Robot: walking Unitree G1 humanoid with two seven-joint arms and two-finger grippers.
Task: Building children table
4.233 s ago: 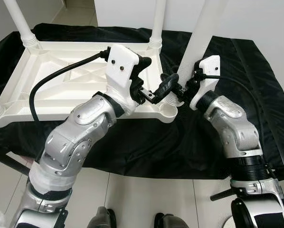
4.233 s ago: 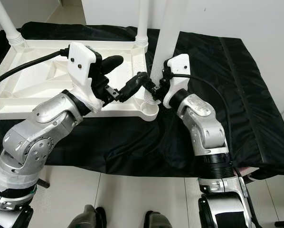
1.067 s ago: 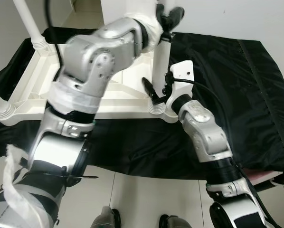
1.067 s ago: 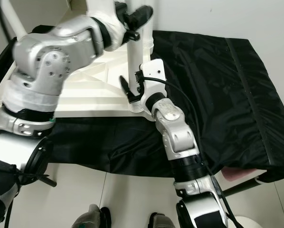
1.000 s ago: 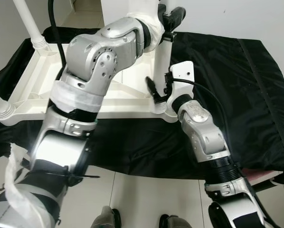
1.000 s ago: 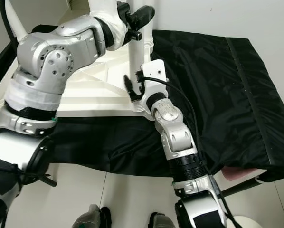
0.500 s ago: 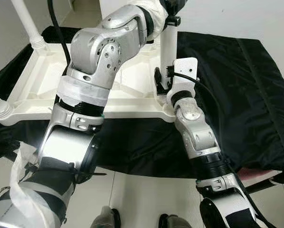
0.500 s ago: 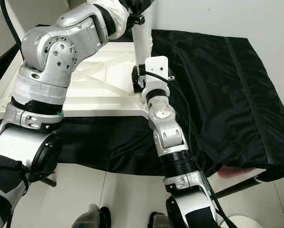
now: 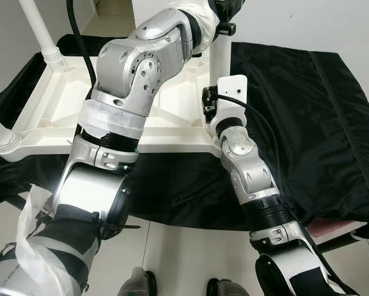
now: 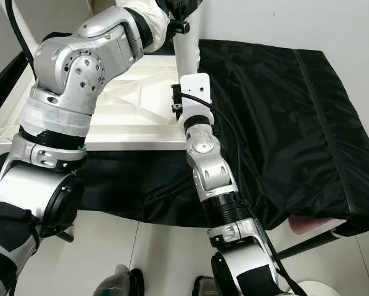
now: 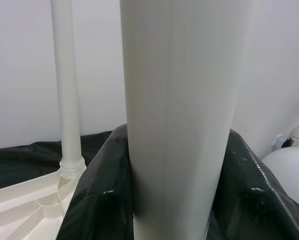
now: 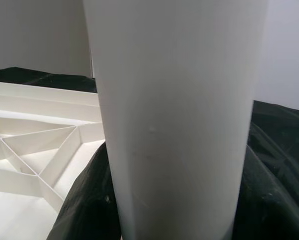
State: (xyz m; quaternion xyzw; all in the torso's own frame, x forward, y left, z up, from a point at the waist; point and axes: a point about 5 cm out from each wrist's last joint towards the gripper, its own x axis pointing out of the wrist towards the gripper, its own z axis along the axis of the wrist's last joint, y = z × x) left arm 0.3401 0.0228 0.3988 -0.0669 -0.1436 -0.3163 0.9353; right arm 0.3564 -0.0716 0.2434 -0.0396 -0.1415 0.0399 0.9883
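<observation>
In the left eye view, an upturned white children's tabletop [image 9: 55, 114] is seen lying on a black cloth [image 9: 308, 123]. A white table leg [image 9: 219, 58] stands upright at its near right corner. The left gripper [image 9: 226, 13] is raised against the leg's upper part; the right gripper [image 9: 208, 105] is pressed to its base. Whether either grasps cannot be told.

In the right eye view, the same arrangement is shown.

In the left wrist view, the leg is seen close up, with another leg [image 11: 67, 90] behind.

In the right wrist view, the leg fronts the ribbed underside. No writing can be read.
</observation>
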